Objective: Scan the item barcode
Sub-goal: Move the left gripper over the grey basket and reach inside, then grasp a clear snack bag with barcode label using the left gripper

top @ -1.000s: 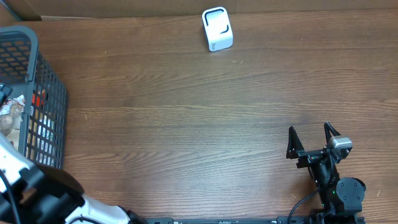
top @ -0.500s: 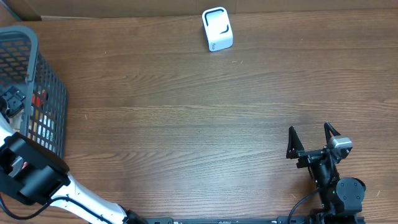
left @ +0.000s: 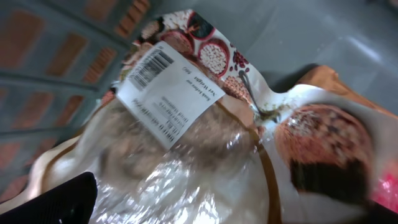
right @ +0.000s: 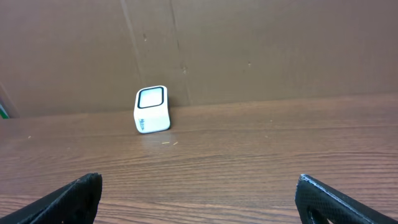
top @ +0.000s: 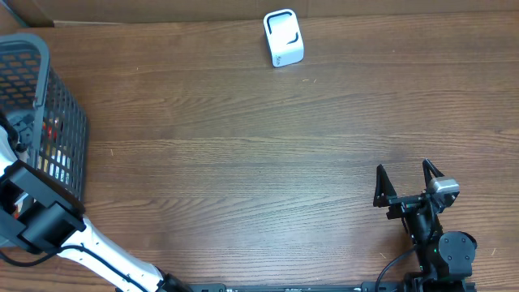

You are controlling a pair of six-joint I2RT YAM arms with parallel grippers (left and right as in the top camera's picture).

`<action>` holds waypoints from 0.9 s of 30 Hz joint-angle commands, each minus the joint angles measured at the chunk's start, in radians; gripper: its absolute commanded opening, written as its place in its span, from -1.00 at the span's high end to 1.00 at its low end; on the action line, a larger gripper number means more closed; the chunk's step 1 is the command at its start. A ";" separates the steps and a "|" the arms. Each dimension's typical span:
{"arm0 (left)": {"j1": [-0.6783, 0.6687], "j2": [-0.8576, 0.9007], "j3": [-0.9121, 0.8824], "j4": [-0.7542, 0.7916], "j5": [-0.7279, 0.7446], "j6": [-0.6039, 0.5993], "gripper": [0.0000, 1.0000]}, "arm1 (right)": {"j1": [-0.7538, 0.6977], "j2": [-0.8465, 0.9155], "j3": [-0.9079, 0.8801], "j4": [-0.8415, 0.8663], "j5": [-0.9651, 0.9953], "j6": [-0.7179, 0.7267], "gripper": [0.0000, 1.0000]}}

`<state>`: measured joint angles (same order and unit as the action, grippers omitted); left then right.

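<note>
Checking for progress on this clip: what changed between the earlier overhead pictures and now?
The left arm lowered from above the basket down into it. The left hand now reaches inside it, open, just above a labelled snack bag. Nothing has been taken hold of. The right hand, open, the scanner and the basket stayed put.

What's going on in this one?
The left gripper is down inside the grey basket, jaws open, close over a clear food packet whose barcode label faces the wrist camera. Nothing is gripped yet. The right gripper sits open at the front right of the table, and the white scanner stands at the far edge.
</note>
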<state>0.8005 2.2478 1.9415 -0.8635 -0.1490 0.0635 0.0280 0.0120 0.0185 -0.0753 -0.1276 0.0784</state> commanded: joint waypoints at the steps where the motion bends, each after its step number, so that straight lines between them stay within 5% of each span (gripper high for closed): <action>1: 0.008 0.071 0.002 0.008 0.011 0.027 -1.00 | 0.005 -0.009 -0.010 0.004 -0.005 0.003 -1.00; 4: 0.009 0.103 0.002 0.009 0.012 0.027 -0.96 | 0.005 -0.009 -0.010 0.004 -0.005 0.003 -1.00; 6: 0.009 0.113 0.002 0.012 0.012 0.027 -0.74 | 0.005 -0.009 -0.010 0.004 -0.005 0.003 -1.00; 9: 0.008 0.114 0.002 0.022 0.012 0.026 0.04 | 0.005 -0.009 -0.010 0.004 -0.005 0.003 -1.00; 14: 0.006 0.112 0.004 0.015 0.017 0.025 0.91 | 0.005 -0.009 -0.010 0.004 -0.005 0.003 -1.00; 27: -0.014 0.068 0.260 -0.180 0.144 -0.004 0.92 | 0.005 -0.009 -0.010 0.004 -0.005 0.003 -1.00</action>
<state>0.7937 2.3234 2.0937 -1.0126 -0.0772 0.0776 0.0280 0.0120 0.0185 -0.0753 -0.1276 0.0784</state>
